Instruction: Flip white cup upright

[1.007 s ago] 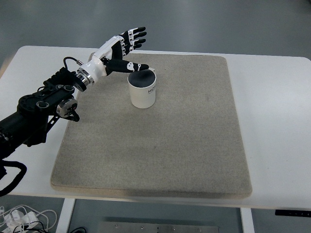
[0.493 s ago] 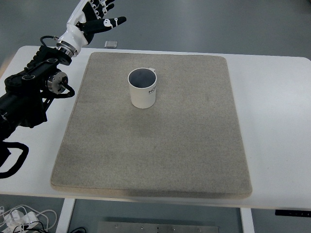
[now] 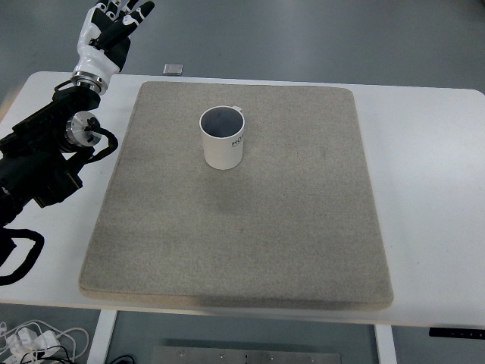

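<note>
A white cup (image 3: 222,139) stands upright on the grey mat (image 3: 242,227), mouth up, with dark print on its side. My left hand (image 3: 112,24) is raised at the top left, beyond the table's far edge, well away from the cup. Its fingers are spread and hold nothing. Its black arm (image 3: 45,152) runs down the left side of the table. The right arm does not show.
The mat lies on a white table (image 3: 432,167). A small grey object (image 3: 173,69) lies on the table's far edge, just behind the mat. Cables (image 3: 34,337) hang below the table's front left.
My left hand drew back from beside the cup's rim, up and to the left, past the table's far edge. The cup has stayed upright in place.
</note>
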{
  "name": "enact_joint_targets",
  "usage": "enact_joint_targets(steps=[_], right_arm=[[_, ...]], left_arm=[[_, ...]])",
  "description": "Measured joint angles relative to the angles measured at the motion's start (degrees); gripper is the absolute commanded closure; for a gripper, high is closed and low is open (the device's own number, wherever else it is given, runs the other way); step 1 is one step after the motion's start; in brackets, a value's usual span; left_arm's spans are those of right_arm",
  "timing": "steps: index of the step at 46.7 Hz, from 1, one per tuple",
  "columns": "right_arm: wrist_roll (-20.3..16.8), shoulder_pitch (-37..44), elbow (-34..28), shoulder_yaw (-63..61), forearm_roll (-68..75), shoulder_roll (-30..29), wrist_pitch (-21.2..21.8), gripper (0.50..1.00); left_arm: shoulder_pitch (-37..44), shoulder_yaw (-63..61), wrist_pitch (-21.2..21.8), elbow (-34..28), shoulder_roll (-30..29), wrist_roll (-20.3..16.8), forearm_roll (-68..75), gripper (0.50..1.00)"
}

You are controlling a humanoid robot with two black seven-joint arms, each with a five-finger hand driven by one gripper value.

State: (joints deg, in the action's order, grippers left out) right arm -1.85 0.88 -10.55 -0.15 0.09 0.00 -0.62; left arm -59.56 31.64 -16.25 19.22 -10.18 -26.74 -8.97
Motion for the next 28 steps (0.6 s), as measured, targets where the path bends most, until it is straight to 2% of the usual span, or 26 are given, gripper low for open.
enact_joint_targets(steps=[7, 14, 20, 28], right_arm=[[0.0, 0.0, 0.0, 0.1, 0.0, 0.0, 0.0, 0.548], [0.0, 0.0, 0.0, 0.2, 0.0, 0.0, 0.0, 0.548], [0.0, 0.0, 0.0, 0.3, 0.0, 0.0, 0.0, 0.548], [0.0, -0.1, 0.0, 0.3, 0.0, 0.0, 0.0, 0.548]], left_arm=[[0.1, 0.5, 0.0, -0.7, 0.2, 9.3, -3.7, 0.506], [0.5, 2.8, 0.1, -1.0, 0.8, 16.0, -7.5, 0.506], [1.6, 6.2, 0.0, -1.7, 1.0, 18.3, -11.0, 0.506], [3.2, 8.5, -0.8, -1.9, 1.2, 18.8, -11.6, 0.506]])
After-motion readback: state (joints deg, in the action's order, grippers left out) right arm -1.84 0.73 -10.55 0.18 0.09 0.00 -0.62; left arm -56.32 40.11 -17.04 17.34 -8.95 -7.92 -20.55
